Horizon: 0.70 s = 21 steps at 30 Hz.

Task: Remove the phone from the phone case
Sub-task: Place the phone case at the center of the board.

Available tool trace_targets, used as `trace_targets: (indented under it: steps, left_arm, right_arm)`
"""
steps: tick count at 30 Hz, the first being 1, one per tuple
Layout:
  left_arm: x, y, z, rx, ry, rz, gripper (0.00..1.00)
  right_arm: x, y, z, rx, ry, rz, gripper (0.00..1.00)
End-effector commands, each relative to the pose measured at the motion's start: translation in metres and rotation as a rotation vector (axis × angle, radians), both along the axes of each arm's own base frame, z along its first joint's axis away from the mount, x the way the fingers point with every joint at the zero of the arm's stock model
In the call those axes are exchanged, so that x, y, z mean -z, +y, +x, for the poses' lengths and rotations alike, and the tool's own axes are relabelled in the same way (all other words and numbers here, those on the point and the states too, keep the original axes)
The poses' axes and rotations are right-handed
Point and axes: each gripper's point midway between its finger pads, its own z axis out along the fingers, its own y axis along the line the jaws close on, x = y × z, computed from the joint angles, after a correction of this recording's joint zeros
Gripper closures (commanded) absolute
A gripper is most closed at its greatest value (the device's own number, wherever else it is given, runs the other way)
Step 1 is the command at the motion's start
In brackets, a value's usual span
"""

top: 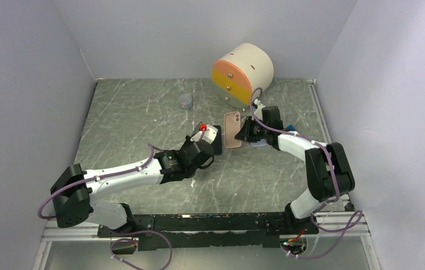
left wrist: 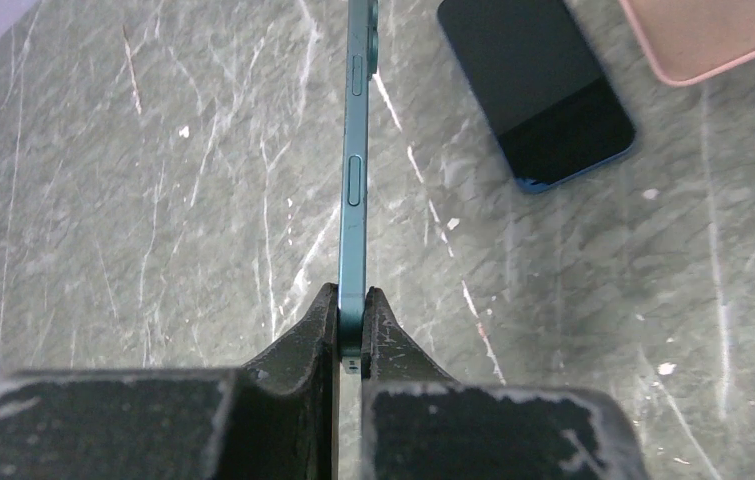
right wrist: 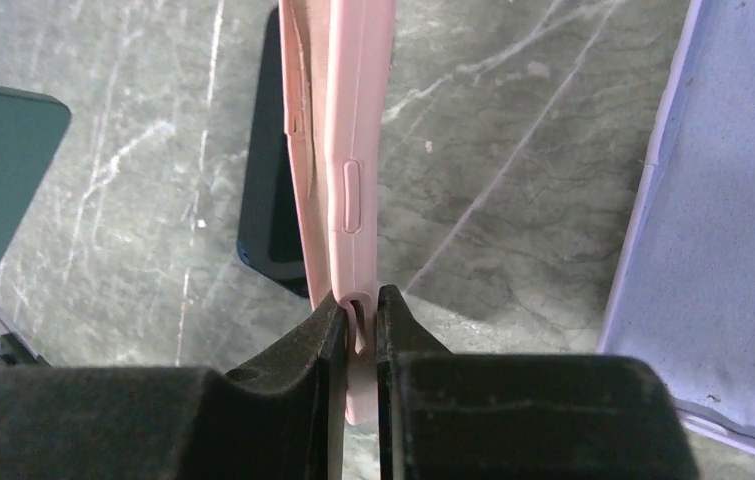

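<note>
The phone [left wrist: 355, 180], teal and edge-on, is clenched at its near end by the left tool [left wrist: 353, 300]. The pink phone case [right wrist: 353, 150] is pinched the same way in the right tool [right wrist: 358, 305] and looks empty. The separation seems done, so part the two tools sideways and lower each flat. A dark second phone [left wrist: 538, 90] lies on the counter [left wrist: 153, 200] ahead of both tools. A lavender phone case crowds the right tool's outer side. Open counter lies beyond the left tool's outer side.

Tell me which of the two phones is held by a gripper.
The teal phone, clamped edge-on in the jaws of the left gripper. The other phone, dark screen up, lies flat on the table.
</note>
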Motion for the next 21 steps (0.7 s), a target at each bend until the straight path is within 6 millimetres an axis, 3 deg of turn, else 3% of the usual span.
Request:
trace_targets:
  steps: [1,6,9,18,21]
  left_arm:
    - [-0.004,0.008,0.009,-0.055,-0.024,-0.08,0.97]
    - [0.002,0.017,0.01,-0.069,-0.014,-0.085,0.97]
    - [0.004,0.02,0.011,-0.072,-0.012,-0.087,0.98]
    - [0.009,0.021,0.014,-0.07,-0.001,-0.097,0.97]
    - [0.011,0.021,0.015,-0.071,0.001,-0.094,0.97]
  right_arm:
    - [0.009,-0.005,0.005,-0.032,0.045,-0.066,1.0]
    - [0.026,-0.015,0.01,-0.012,0.089,-0.143,1.0]
    - [0.03,-0.021,0.012,0.006,0.089,-0.183,0.94]
    - [0.018,-0.035,0.018,0.081,0.04,-0.284,0.45]
    - [0.009,-0.037,0.018,0.105,-0.001,-0.332,0.39]
